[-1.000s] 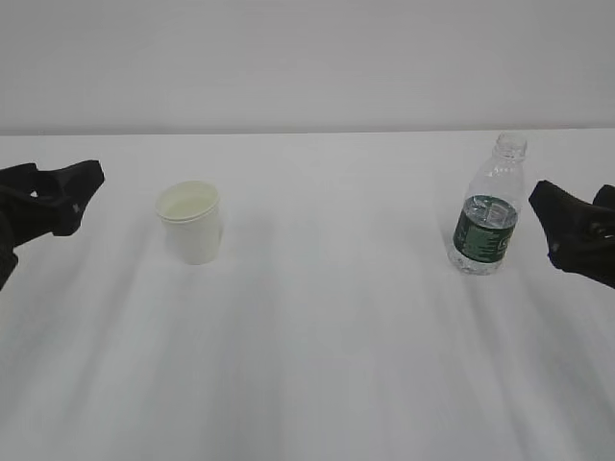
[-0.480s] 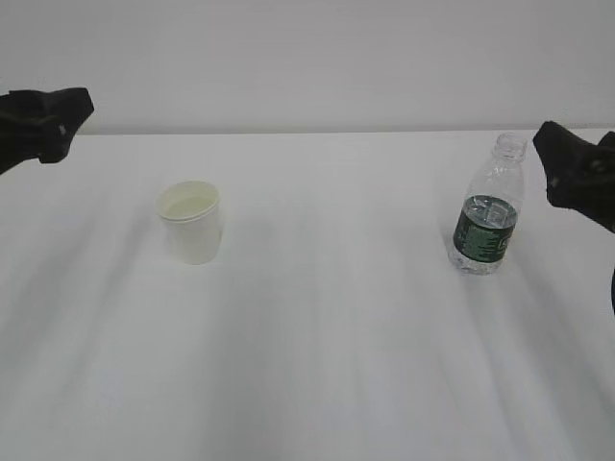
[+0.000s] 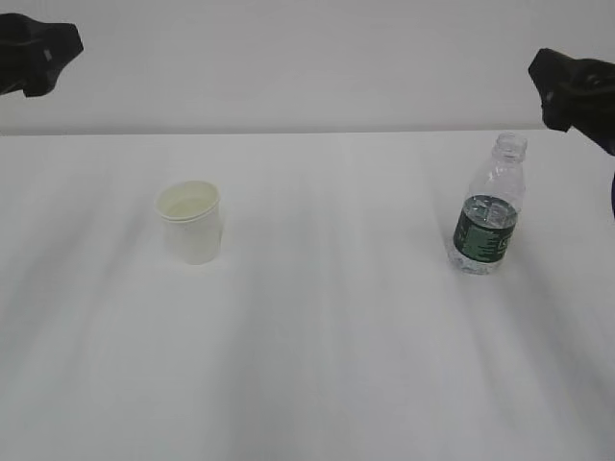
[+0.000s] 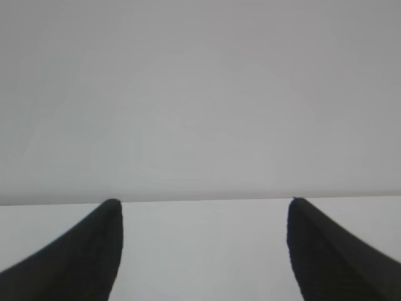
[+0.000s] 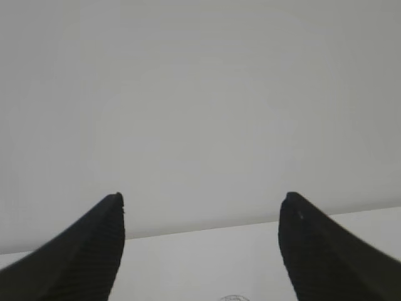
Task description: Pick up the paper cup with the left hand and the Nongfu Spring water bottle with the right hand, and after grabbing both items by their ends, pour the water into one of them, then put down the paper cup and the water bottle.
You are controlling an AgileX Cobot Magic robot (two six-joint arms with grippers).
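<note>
Both end effectors hang empty, fingers apart: left hand high left of the paper cup, right hand above-right of the Nongfu Spring water bottle. Watch your descent; clipping that light, capless bottle could topple it across the bench.

The exterior view looks down at a slant over the plain white table toward the pale grey back wall at 12 o'clock. Each wrist view looks forward between its two black jaws, nearly level, at the same wall and the table's far edge. At 6 o'clock the right wrist view shares the small clear ribbed plastic bottle with the exterior view.
</note>
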